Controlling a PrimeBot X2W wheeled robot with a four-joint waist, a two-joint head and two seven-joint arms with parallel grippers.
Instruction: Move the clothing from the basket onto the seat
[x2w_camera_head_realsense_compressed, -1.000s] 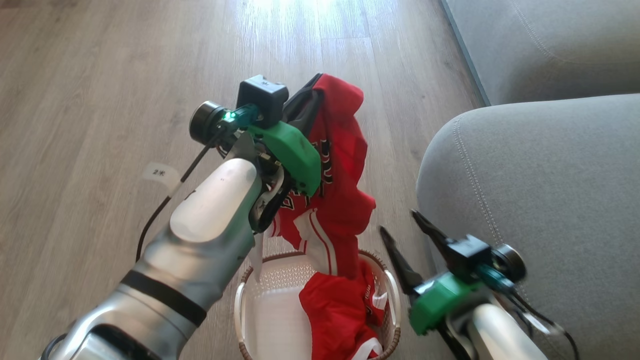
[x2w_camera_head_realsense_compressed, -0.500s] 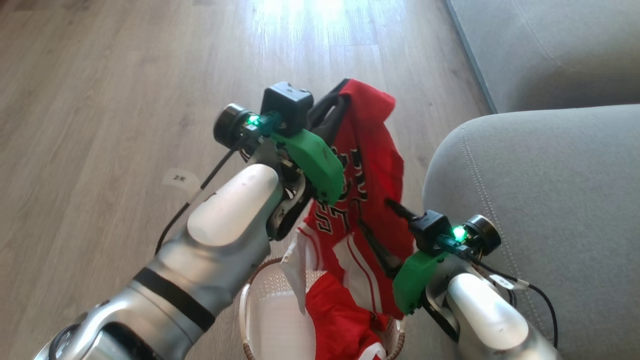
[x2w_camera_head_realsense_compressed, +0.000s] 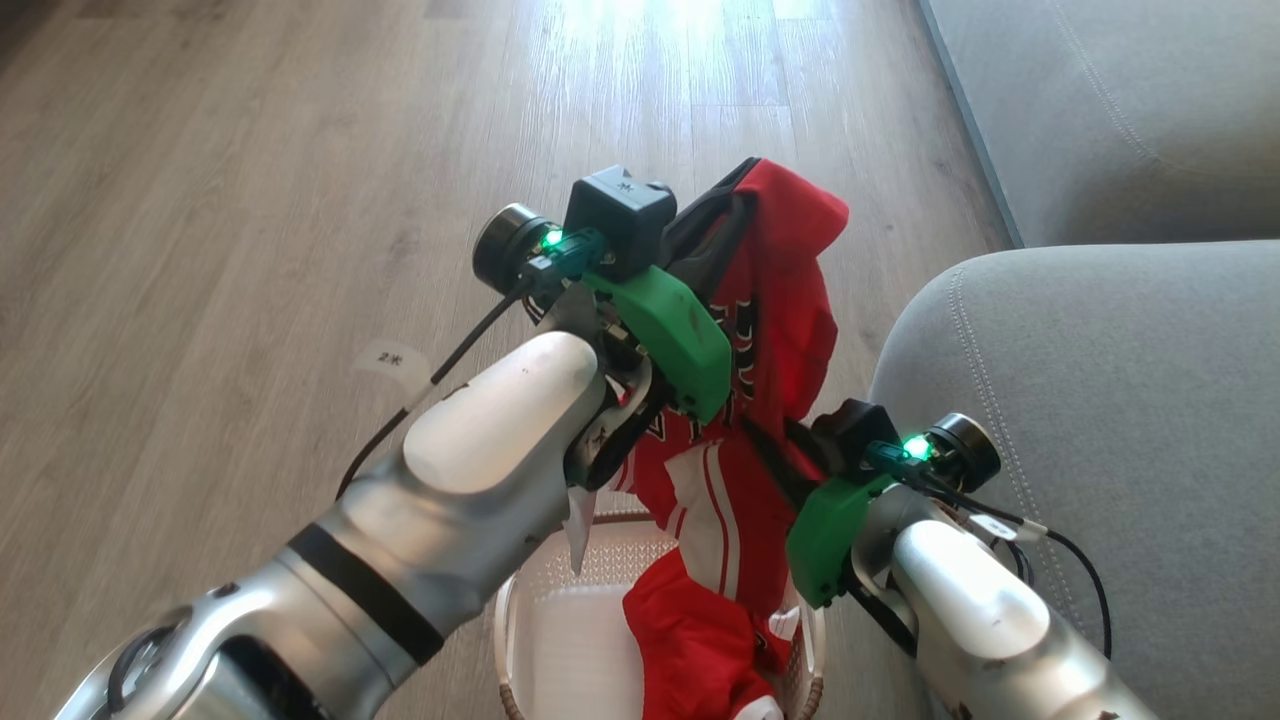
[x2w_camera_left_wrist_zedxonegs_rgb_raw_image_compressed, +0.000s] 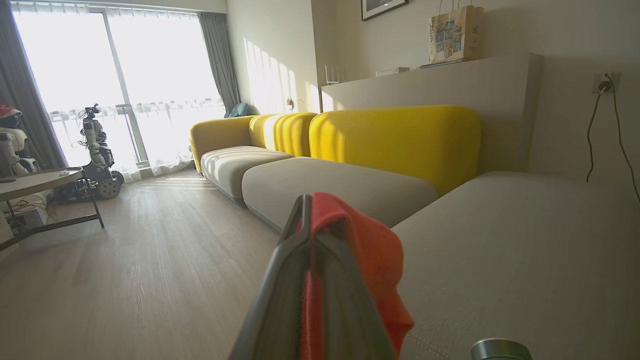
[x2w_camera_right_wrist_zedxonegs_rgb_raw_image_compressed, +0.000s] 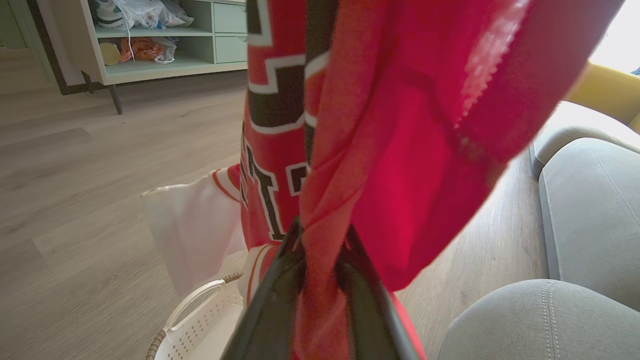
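The grey seat (x2w_camera_head_realsense_compressed: 1100, 420) lies just to the right of both grippers, and the basket (x2w_camera_head_realsense_compressed: 545, 640) sits below them. The red clothing (x2w_camera_head_realsense_compressed: 790, 290) hangs top to bottom, its tail in the basket. The left gripper (x2w_camera_head_realsense_compressed: 740, 190), raised on an outstretched arm, clamps the top edge. The right gripper (x2w_camera_head_realsense_compressed: 775, 455), lower and nearer the seat, seems pinched on a middle fold.

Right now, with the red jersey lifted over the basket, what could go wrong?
The clothing hangs down into the basket; swinging toward the seat could drag or tip it. The right gripper pinches only a bunched fold, so it may slip, leaving the left gripper holding one edge.
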